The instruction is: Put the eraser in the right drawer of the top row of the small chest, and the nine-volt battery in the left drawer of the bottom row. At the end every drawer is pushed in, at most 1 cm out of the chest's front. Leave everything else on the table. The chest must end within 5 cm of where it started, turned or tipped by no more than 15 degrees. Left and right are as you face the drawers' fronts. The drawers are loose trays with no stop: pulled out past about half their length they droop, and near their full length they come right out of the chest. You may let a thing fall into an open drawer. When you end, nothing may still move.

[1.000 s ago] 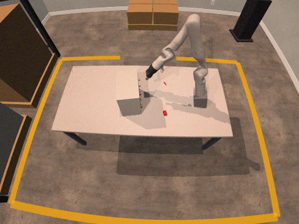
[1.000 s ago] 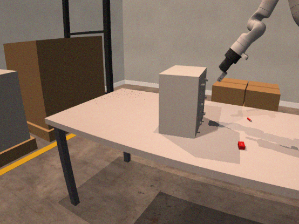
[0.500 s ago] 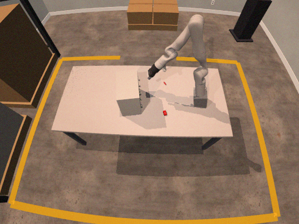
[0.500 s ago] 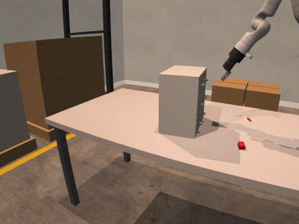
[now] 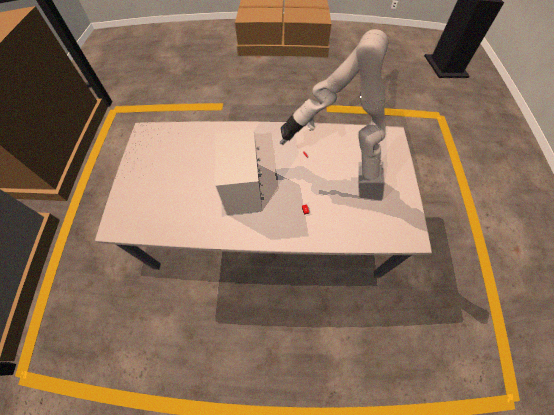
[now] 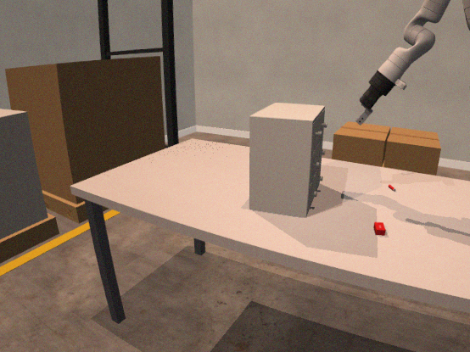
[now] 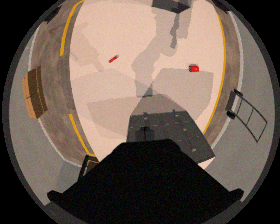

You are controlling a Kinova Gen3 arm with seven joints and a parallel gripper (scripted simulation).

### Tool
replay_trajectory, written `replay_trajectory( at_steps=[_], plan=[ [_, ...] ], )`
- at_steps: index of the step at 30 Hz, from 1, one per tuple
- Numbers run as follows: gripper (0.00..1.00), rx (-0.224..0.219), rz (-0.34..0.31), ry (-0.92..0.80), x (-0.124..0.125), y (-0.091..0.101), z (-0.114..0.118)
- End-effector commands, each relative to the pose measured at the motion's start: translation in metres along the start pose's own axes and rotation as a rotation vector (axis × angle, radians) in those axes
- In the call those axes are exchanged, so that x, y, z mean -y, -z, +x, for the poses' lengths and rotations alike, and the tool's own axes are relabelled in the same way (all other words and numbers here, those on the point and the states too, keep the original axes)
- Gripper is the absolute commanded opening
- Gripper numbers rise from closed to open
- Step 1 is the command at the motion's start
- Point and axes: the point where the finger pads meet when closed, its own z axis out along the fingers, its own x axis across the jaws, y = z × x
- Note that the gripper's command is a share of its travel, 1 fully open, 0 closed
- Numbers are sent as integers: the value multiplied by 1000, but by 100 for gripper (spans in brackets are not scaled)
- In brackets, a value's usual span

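The small grey chest (image 5: 260, 171) stands mid-table, its knobbed drawer fronts (image 6: 316, 162) facing the arm, and all drawers look pushed in. It also shows in the wrist view (image 7: 165, 131). My gripper (image 6: 360, 120) (image 5: 283, 142) is shut and empty. It hangs in the air in front of the chest's top edge, apart from it. A small red block (image 6: 379, 228) (image 5: 305, 209), likely the eraser, lies on the table in front of the chest. A tiny dark spot (image 6: 343, 195), my gripper's shadow, lies near the chest's base.
A thin red stick-like item (image 6: 391, 187) (image 5: 305, 154) lies farther back on the table. The arm's base (image 5: 371, 186) stands at the table's right side. Cardboard boxes (image 6: 386, 147) sit on the floor behind.
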Motion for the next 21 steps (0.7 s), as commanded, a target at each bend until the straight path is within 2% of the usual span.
replay_trajectory(
  at_steps=[1, 21],
  plan=[
    [0, 6, 1, -4, 1, 3, -2],
    [0, 7, 3, -6, 1, 4, -3]
  ],
)
